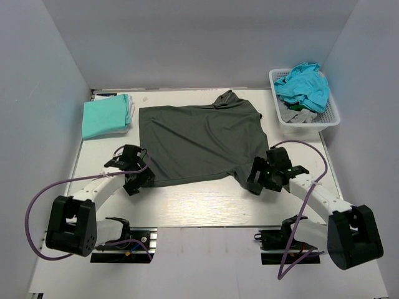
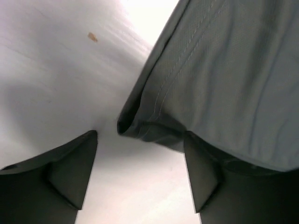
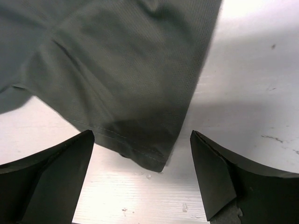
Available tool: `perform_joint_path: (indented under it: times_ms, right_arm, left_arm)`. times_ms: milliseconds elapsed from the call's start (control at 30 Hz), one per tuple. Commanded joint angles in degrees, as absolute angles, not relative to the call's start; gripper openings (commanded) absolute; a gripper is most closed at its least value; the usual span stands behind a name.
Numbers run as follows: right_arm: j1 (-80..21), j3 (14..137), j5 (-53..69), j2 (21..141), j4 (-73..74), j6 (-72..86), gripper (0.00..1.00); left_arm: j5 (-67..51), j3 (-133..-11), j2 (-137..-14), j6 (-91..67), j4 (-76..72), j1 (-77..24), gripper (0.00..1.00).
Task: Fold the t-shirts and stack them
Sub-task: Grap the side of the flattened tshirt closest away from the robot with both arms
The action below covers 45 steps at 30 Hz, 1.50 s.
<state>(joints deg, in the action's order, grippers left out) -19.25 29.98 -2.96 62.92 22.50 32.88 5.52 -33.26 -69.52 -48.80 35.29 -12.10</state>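
A dark charcoal-grey t-shirt (image 1: 199, 140) lies spread flat on the table, collar toward the right. My left gripper (image 1: 144, 177) stands open at its near-left corner; in the left wrist view that folded corner (image 2: 140, 128) lies just ahead of the gap between the fingers (image 2: 70, 168), the right finger against the hem. My right gripper (image 1: 255, 180) is open at the near-right corner, and that corner (image 3: 154, 158) sits on the table between its fingertips (image 3: 210, 168), gripped by neither. A folded mint-green t-shirt (image 1: 106, 116) rests at the back left.
A white lattice basket (image 1: 310, 125) at the back right holds a teal t-shirt (image 1: 303, 84) and a grey one (image 1: 298, 114). Grey walls enclose the table on three sides. Bare table (image 1: 199, 205) runs along the near edge between the arms.
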Motion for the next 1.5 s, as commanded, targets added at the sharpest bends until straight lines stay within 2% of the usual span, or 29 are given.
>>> perform_joint_path:
  times_ms: [0,133,233,267,300,400,500,533,633,667,733,800,933,1000,1033,1100,1133,1167,1200,1233,1267,1300,1400,1433,1467]
  right_arm:
    - [-19.2,28.9,-0.6,66.1,19.1,32.3,0.89]
    - [-19.2,28.0,-0.6,67.9,18.3,31.7,0.85]
    - [-19.2,26.8,-0.6,68.3,17.7,32.4,0.85]
    - [-19.2,26.6,1.1,68.6,17.3,32.6,0.82]
    - [-19.2,26.5,1.2,69.1,17.1,32.8,0.78]
    - [-19.2,26.5,2.6,69.7,17.1,32.4,0.59]
    - [-19.4,25.7,4.7,69.3,18.0,32.7,0.48]
    - [-19.4,25.2,4.6,68.6,17.9,32.5,0.39]
    - [-19.2,25.7,2.7,67.9,19.6,32.8,0.27]
    - [-19.2,26.4,2.3,66.9,21.3,32.9,0.17]
    - [-19.2,27.2,0.7,66.2,23.1,32.8,0.12]
    - [-19.1,28.2,-3.0,64.3,28.7,33.3,0.01]
    - [-19.5,30.4,-6.6,58.8,38.0,36.5,0.0]
    - [-19.1,30.9,-4.7,56.3,39.1,38.4,0.0]
    - [-18.9,31.1,-5.0,56.2,39.8,39.5,0.0]
    - [-18.9,31.7,-5.2,57.6,40.6,40.2,0.0]
    - [-19.2,31.9,-5.6,58.1,41.5,40.3,0.0]
    - [-19.2,32.0,-5.7,58.7,41.6,40.3,0.01]
    - [-19.2,32.0,-6.1,59.2,41.6,40.3,0.17]
    - [-19.1,32.1,-6.1,59.4,41.1,40.2,0.23]
    - [-19.0,32.2,-5.5,59.6,41.0,40.2,0.27]
    - [-19.2,32.3,-5.3,59.7,40.9,39.6,0.44]
    - [-19.2,32.9,-4.2,59.7,41.9,39.8,0.7]
    - [-19.1,33.5,-4.2,59.3,42.3,39.6,0.88]
    - [-19.2,33.7,-4.8,59.1,43.4,39.6,0.9]
  left_arm:
    - [7.2,-33.9,-72.2,-50.0,31.6,-11.9,0.81]
    - [7.2,-33.4,-75.8,-50.0,29.5,-11.9,0.66]
    - [6.0,-33.4,-76.6,-50.0,28.9,-12.4,0.45]
    - [6.0,-32.8,-76.6,-50.0,28.9,-12.4,0.39]
    - [6.0,-32.8,-76.6,-50.0,28.9,-12.4,0.24]
    - [6.0,-32.3,-76.6,-50.5,29.8,-12.4,0.08]
    - [6.5,-32.8,-75.4,-50.5,31.5,-12.4,0.08]
    - [6.5,-32.8,-75.4,-50.5,32.2,-12.4,0.08]
    - [7.0,-33.4,-74.1,-50.5,33.8,-12.4,0.08]
    - [7.0,-34.0,-73.5,-50.5,35.1,-12.4,0.06]
    - [7.7,-34.6,-72.7,-50.5,36.6,-12.4,0.04]
    - [8.4,-35.2,-71.4,-50.5,39.4,-12.4,0.02]
    - [9.1,-34.6,-68.4,-51.6,42.8,-12.4,0.03]
    - [9.1,-34.1,-66.6,-51.6,42.8,-12.4,0.09]
    - [9.1,-33.4,-66.6,-51.6,42.8,-12.4,0.18]
    - [8.4,-33.4,-66.1,-51.6,42.3,-12.4,0.29]
    - [8.3,-33.4,-66.1,-51.6,42.3,-12.4,0.3]
    - [8.3,-33.4,-66.1,-51.6,42.3,-12.4,0.34]
    - [8.3,-33.4,-66.1,-51.6,42.3,-12.4,0.36]
    - [8.3,-34.0,-66.6,-51.6,42.9,-12.4,0.38]
    - [8.9,-34.0,-66.6,-51.6,42.9,-12.4,0.45]
    - [8.9,-34.6,-66.6,-51.6,43.8,-12.4,0.53]
    - [8.9,-35.2,-66.1,-51.6,46.2,-12.4,0.77]
    - [8.9,-35.9,-66.1,-52.1,46.9,-12.4,0.77]
    - [8.9,-36.5,-65.1,-52.1,48.2,-12.4,0.79]
